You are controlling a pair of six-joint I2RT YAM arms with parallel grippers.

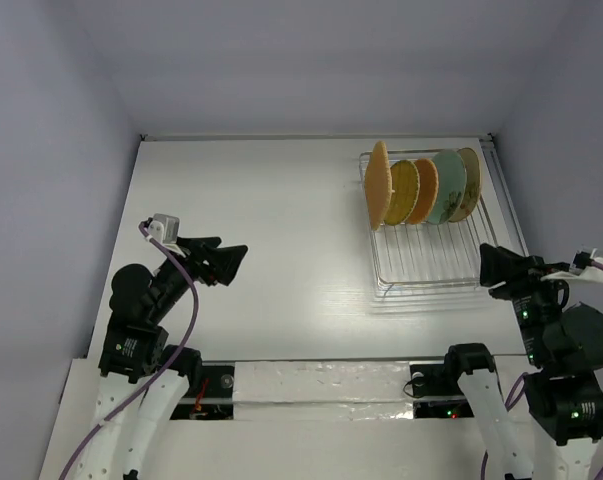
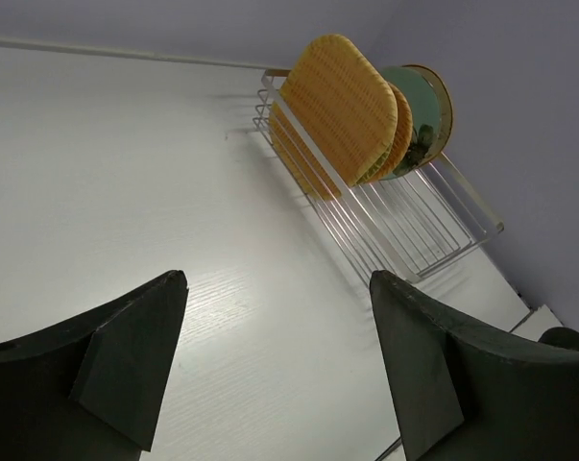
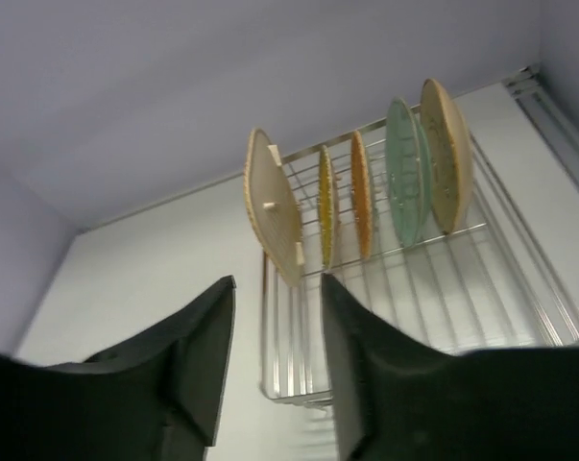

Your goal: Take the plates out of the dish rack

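Five half-hidden plates (image 1: pixel 422 190) in dish rack (image 1: pixel 431 262)

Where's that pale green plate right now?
From above, the pale green plate stands upright in the dish rack, far right, between the beige plate and an orange plate.

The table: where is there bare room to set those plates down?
The broad bare tabletop left of the dish rack, out to the left tool. The rack's near half is bare wire. Crowded: its far end, where five plates stand on edge.

Upper right, five plates (image 1: pixel 422 190) stand on edge, side by side, at the silver wire dish rack (image 1: pixel 431 258)'s top end.
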